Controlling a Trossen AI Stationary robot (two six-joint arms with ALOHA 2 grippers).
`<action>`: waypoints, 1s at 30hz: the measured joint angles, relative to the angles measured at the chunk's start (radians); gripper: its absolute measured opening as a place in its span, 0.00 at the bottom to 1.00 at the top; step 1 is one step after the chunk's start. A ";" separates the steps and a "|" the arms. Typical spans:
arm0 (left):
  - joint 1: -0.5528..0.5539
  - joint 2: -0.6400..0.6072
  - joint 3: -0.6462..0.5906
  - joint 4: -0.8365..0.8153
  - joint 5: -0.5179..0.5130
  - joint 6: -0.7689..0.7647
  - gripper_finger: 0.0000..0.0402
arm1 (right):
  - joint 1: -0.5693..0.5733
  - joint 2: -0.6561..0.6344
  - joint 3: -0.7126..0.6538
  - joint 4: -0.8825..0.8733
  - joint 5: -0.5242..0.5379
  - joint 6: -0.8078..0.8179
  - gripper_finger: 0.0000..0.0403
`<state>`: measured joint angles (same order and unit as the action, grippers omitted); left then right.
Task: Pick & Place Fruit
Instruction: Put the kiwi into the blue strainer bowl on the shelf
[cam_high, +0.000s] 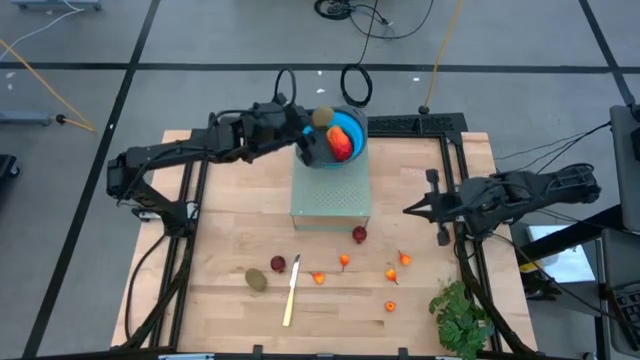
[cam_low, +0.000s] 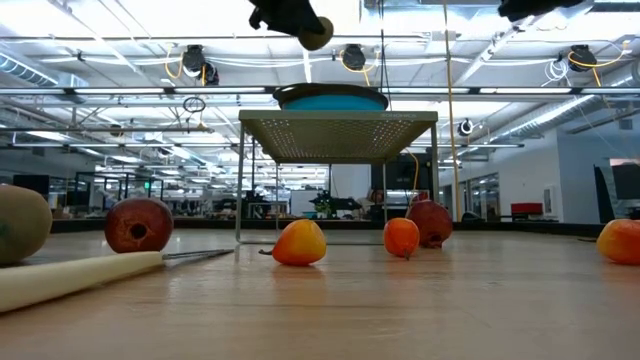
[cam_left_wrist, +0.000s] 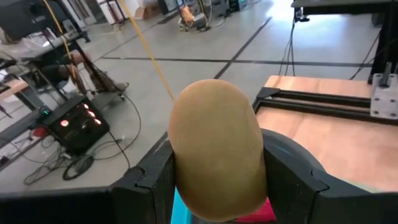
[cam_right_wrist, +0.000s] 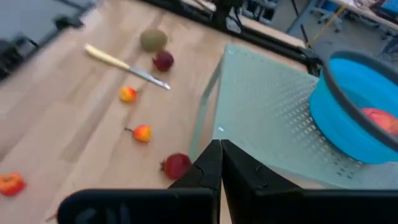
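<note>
The table (cam_high: 220, 300) is pale, matt wood. The stand (cam_right_wrist: 273, 124) looks like perforated metal; the blue bowl (cam_right_wrist: 354, 118) is smooth, perhaps plastic.

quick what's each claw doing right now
Left claw: closed on a kiwi, above the blue bowl.
Right claw: shut, holding nothing, at the table's right side.

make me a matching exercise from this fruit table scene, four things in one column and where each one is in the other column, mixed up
Things:
1. kiwi
2. red-orange fruit
3. knife
4. leafy bunch

Places:
A. table's front right corner
B. inside the blue bowl on the perforated stand
C. held in the left gripper above the bowl
D. flat on the table beside a second kiwi

Pairs: 1-C, 2-B, 3-D, 4-A
</note>
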<state>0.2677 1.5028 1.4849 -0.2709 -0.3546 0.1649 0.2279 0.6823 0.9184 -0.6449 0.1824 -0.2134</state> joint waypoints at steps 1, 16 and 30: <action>0.006 0.000 0.000 -0.004 0.012 -0.006 0.48 | 0.000 -0.013 0.000 0.000 -0.004 0.007 0.00; 0.065 0.029 0.000 -0.043 0.110 -0.042 0.48 | 0.000 -0.218 0.000 0.005 -0.005 0.049 0.00; 0.160 0.128 0.000 -0.070 0.201 -0.073 0.47 | 0.000 -0.322 -0.159 0.201 0.001 0.075 0.00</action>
<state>0.4278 1.6310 1.4849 -0.3409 -0.1532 0.0914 0.2279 0.3603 0.7591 -0.4443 0.1837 -0.1383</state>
